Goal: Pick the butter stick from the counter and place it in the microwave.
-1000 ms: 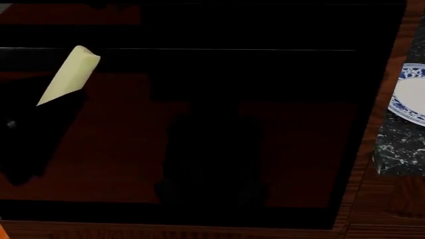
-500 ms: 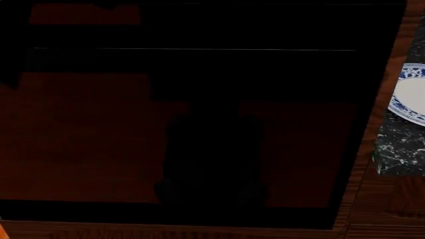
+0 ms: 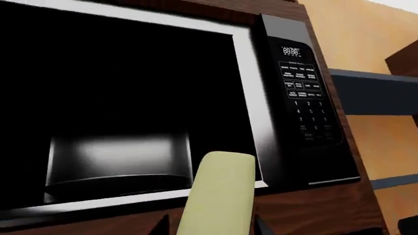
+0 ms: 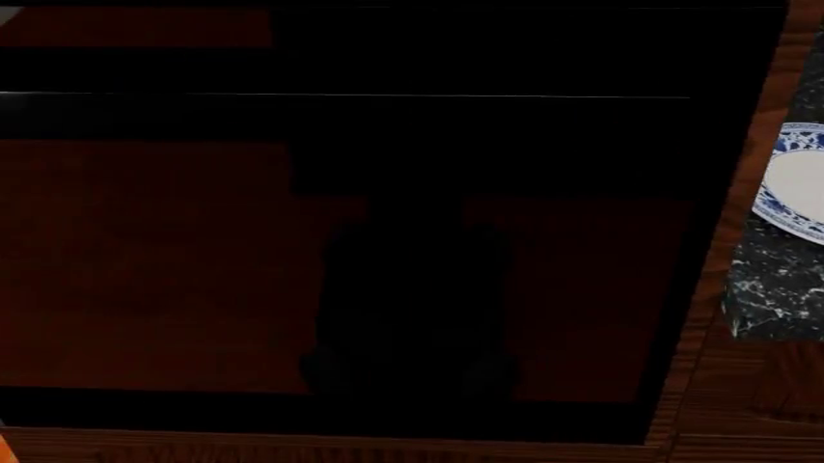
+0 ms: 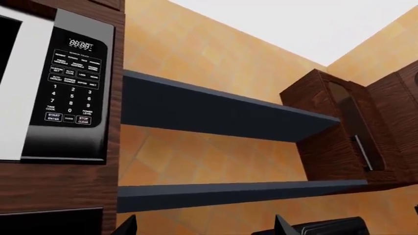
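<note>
In the left wrist view my left gripper [image 3: 210, 228] is shut on the pale yellow-green butter stick [image 3: 219, 196], which stands up between the two dark fingertips. It is held in front of the microwave [image 3: 304, 93], just below its dark cavity with a silver frame. The keypad panel also shows in the right wrist view [image 5: 72, 83]. My right gripper [image 5: 203, 228] is open and empty, pointing at the orange wall beside the microwave. In the head view a large glossy black surface [image 4: 412, 241] fills the frame; neither gripper nor the butter shows there.
A blue-and-white plate [image 4: 798, 183] lies on the black marble counter [image 4: 773, 280] at the head view's right edge. Two dark blue wall shelves [image 5: 216, 112] and a dark brown cabinet [image 5: 346, 127] are beside the microwave. Wood panelling [image 3: 313, 205] surrounds the microwave.
One second ago the butter stick and the left gripper showed at the head view's left. They have since moved off that edge and are out of that view.
</note>
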Available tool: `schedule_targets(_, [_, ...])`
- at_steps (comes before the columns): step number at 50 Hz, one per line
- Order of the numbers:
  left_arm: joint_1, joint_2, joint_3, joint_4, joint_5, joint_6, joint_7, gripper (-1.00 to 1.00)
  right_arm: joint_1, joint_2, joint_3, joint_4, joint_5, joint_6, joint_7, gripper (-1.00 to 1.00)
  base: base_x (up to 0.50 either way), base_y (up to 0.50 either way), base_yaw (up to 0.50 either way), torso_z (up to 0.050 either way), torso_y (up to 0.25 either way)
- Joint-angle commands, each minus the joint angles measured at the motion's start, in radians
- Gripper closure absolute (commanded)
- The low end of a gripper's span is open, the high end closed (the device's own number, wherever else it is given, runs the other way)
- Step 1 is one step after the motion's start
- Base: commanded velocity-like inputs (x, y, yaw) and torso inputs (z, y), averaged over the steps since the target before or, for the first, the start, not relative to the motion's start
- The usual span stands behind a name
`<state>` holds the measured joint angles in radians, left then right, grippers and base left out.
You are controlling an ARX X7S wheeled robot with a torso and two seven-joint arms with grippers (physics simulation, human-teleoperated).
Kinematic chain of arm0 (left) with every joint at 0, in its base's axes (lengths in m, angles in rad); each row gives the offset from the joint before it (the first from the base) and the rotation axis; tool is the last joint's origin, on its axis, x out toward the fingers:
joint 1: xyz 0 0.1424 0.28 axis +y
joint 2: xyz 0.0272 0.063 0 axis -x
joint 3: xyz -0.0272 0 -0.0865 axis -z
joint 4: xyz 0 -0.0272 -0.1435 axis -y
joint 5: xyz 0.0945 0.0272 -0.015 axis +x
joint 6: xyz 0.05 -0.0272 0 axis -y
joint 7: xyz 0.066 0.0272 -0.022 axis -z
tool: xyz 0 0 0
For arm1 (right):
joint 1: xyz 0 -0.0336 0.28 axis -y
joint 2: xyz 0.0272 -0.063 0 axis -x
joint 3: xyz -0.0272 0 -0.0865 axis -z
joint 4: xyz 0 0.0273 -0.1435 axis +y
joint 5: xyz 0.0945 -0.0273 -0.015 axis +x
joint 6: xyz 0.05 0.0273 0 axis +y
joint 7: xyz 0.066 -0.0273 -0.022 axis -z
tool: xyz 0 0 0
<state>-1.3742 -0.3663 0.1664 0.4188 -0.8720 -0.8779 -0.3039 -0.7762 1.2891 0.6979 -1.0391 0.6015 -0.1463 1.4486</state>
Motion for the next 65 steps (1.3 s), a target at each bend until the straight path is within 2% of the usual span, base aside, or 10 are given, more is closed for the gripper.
schedule_targets(1, [-0.186, 0.045, 0.045, -0.141, 0.115, 0.027, 0.004, 1.0, -0.003, -0.016, 0.012, -0.007, -0.023, -0.007, -0.022, -1.0, 0.0, 0.0, 0.0, 0.0, 0.0])
schedule_targets(15, [-0.388, 0.078, 0.116, -0.4, 0.22, 0.045, 0.03, 1.0, -0.002, -0.004, -0.007, -0.007, -0.036, -0.021, -0.014, -1.0, 0.0, 0.0, 0.0, 0.0, 0.0])
schedule_targets(34, [-0.685, 0.22, 0.195, -0.899, 0.356, 0.265, 0.155, 1.0, -0.004, -0.006, 0.02, -0.008, -0.02, -0.02, -0.03, -1.0, 0.0, 0.0, 0.0, 0.0, 0.001])
schedule_targets(41, [-0.808, 0.269, 0.228, -1.183, 0.427, 0.403, 0.21, 1.0, 0.005, -0.012, -0.002, -0.007, -0.029, -0.025, -0.03, -1.0, 0.0, 0.0, 0.0, 0.0, 0.0])
schedule_targets(47, [-0.98, 0.364, 0.248, -1.67, 0.487, 0.667, 0.292, 1.0, 0.007, -0.015, -0.005, -0.006, -0.032, -0.025, -0.03, -1.0, 0.0, 0.0, 0.0, 0.0, 0.0])
schedule_targets(53, [-0.982, 0.366, 0.3, -1.664, 0.439, 0.659, 0.272, 1.0, 0.006, -0.024, -0.006, -0.007, -0.035, -0.03, -0.038, -1.0, 0.0, 0.0, 0.0, 0.0, 0.0])
schedule_targets(65, [-0.982, 0.366, 0.237, -1.656, 0.504, 0.618, 0.248, 1.0, 0.0, -0.017, -0.008, -0.007, -0.04, -0.027, -0.032, -1.0, 0.0, 0.0, 0.0, 0.0, 0.0])
